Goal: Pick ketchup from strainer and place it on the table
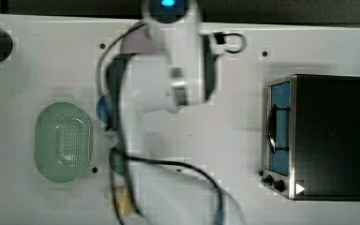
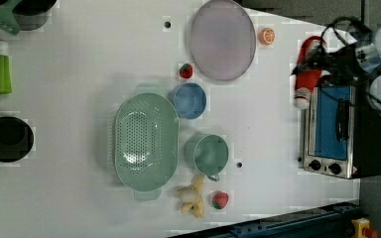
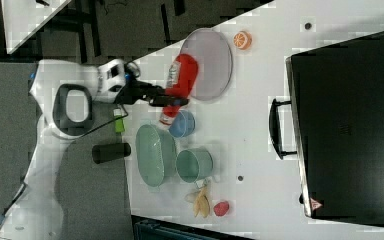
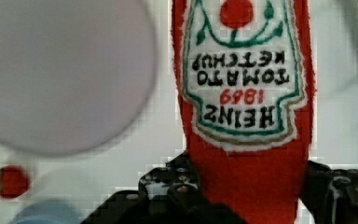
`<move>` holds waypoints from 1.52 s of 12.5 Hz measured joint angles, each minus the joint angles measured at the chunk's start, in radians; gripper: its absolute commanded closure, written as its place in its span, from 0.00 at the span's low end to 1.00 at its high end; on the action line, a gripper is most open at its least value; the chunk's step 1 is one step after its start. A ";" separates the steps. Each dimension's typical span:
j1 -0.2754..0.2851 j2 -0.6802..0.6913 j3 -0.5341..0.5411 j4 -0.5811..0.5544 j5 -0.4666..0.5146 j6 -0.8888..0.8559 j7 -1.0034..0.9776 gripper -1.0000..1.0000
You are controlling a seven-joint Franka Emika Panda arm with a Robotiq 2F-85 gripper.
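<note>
I have the ketchup (image 4: 242,140) clamped in the claw (image 4: 242,200), the 2 black fingers pinching the red body near the cap end, so the bottle hangs crosswise in the claw. In the right view the ketchup (image 3: 180,85) is carried in the air over the edge of the pale lilac plate (image 3: 207,65), above the blue bowl (image 3: 182,124). The strainer (image 2: 146,141) is empty, its perforated floor bare, so I judge the pick is done and only the placing is left.

The grip sits toward the cap end, which I reckon keeps the label end free. The tabletop (image 2: 79,74) is crowded near the strainer: the blue bowl (image 2: 189,100), a green cup (image 2: 209,153), a strawberry (image 2: 186,71), a banana-like piece (image 2: 193,198) and a pinkish-red lump (image 2: 220,200). The toaster oven (image 2: 337,129) takes up the left view's right, so I would aim for open white surface well apart from all these
</note>
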 measured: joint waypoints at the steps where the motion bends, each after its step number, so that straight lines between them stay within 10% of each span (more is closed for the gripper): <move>1: -0.028 0.000 -0.007 0.000 -0.004 0.000 -0.028 0.40; 16: -0.077 -0.017 0.028 -0.619 0.014 0.593 -0.092 0.40; 19: -0.087 0.008 0.018 -0.623 0.015 0.628 -0.092 0.16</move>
